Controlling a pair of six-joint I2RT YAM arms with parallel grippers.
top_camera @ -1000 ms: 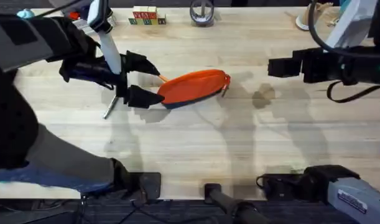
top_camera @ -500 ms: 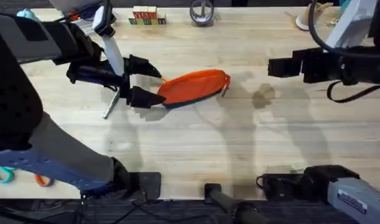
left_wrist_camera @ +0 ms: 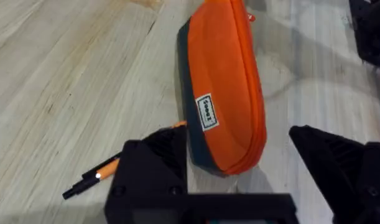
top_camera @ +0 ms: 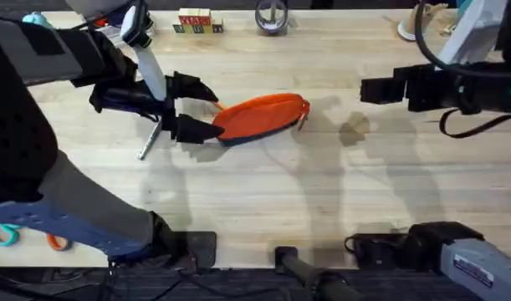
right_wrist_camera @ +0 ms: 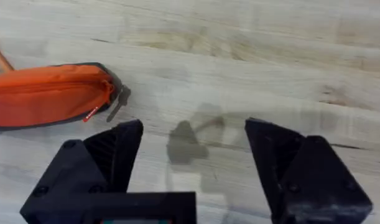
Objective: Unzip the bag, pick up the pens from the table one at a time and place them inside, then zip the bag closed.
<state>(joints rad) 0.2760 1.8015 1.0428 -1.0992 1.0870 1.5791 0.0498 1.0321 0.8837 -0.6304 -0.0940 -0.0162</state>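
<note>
The orange bag (top_camera: pixel 259 115) lies on the table (top_camera: pixel 263 192) left of centre, its zipper shut, and the pull (right_wrist_camera: pixel 118 102) hangs at its right end. My left gripper (top_camera: pixel 194 107) stands open at the bag's left end, one finger on each side of it and nothing held. In the left wrist view the bag (left_wrist_camera: pixel 224 93) reaches in between the fingertips (left_wrist_camera: pixel 158 155). An orange pen (left_wrist_camera: pixel 99 176) lies beside the bag, partly under a finger. The silver pen (top_camera: pixel 148 142) rests left of the gripper. My right gripper (right_wrist_camera: pixel 193 134) hovers open, to the right of the bag (right_wrist_camera: pixel 46 93).
Wooden letter blocks (top_camera: pixel 196 22) and a metal ring object (top_camera: pixel 272 17) sit along the far edge. Teal and orange rings show at the lower left. A dark shadow (top_camera: pixel 353 130) marks the wood right of the bag.
My left gripper moved slightly right, closer around the bag's left end, then held still. The right arm has not moved.
</note>
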